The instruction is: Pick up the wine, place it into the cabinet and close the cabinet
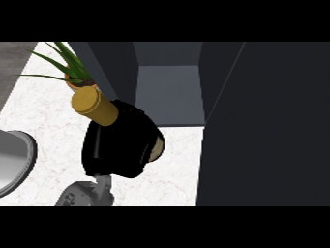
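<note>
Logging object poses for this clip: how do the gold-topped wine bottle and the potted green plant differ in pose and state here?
The gold-topped wine bottle is tilted, its top pointing up-left, while the potted green plant stands upright on the white marble counter. The bottle is held in a black hand whose fingers curl round its body and hide most of it; the plant is untouched. The plant sits just left of the open dark cabinet.

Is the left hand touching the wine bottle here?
Touching. The head view shows the left hand curled round the wine bottle, with only its gold top poking out above the fingers.
</note>
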